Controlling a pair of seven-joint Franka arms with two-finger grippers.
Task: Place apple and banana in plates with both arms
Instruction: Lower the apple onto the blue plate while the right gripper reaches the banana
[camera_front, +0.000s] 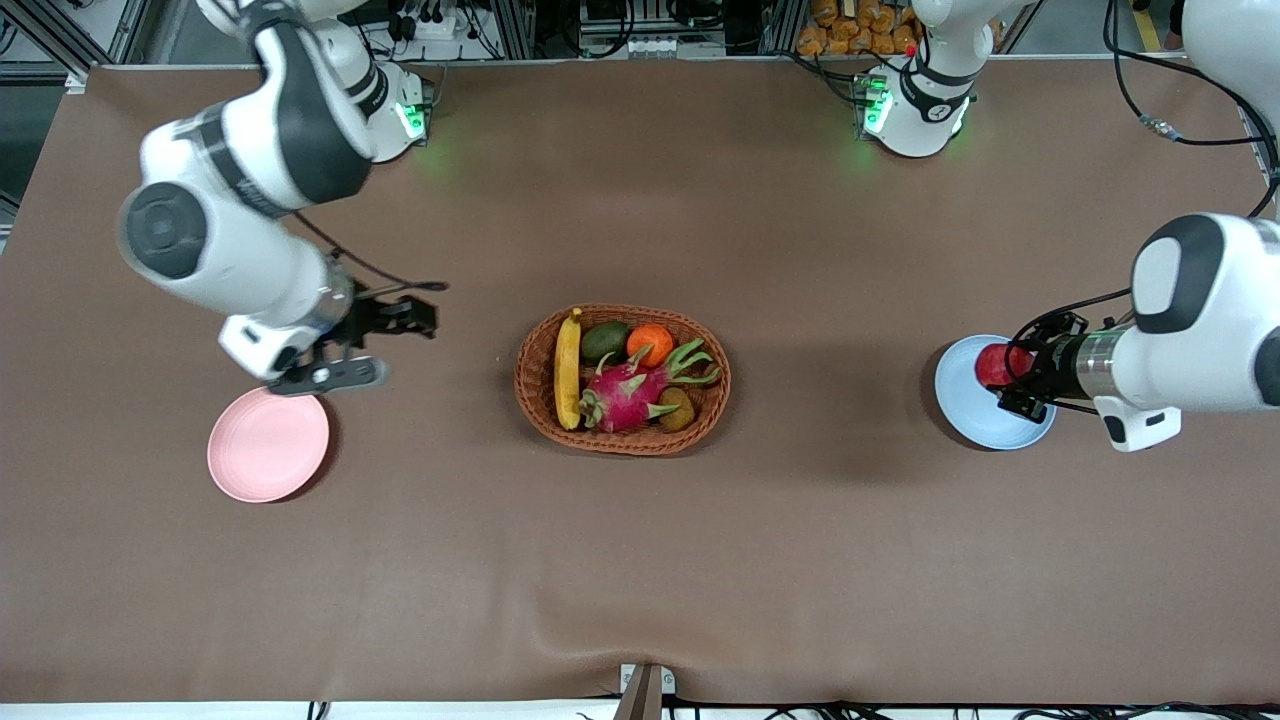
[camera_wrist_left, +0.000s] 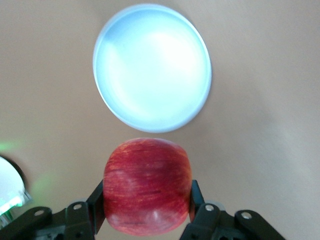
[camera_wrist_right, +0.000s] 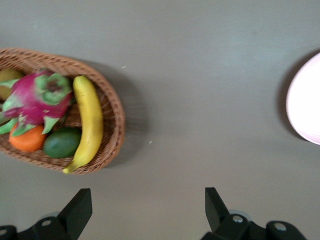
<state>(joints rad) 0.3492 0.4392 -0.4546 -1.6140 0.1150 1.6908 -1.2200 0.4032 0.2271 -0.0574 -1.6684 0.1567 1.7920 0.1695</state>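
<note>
My left gripper is shut on the red apple and holds it over the light blue plate near the left arm's end of the table. In the left wrist view the apple sits between the fingers, with the blue plate beyond it. My right gripper is open and empty over bare table between the pink plate and the wicker basket. The yellow banana lies in the basket; it also shows in the right wrist view.
The basket also holds a pink dragon fruit, an orange, an avocado and a brown fruit. The pink plate's edge shows in the right wrist view. Brown mat covers the table.
</note>
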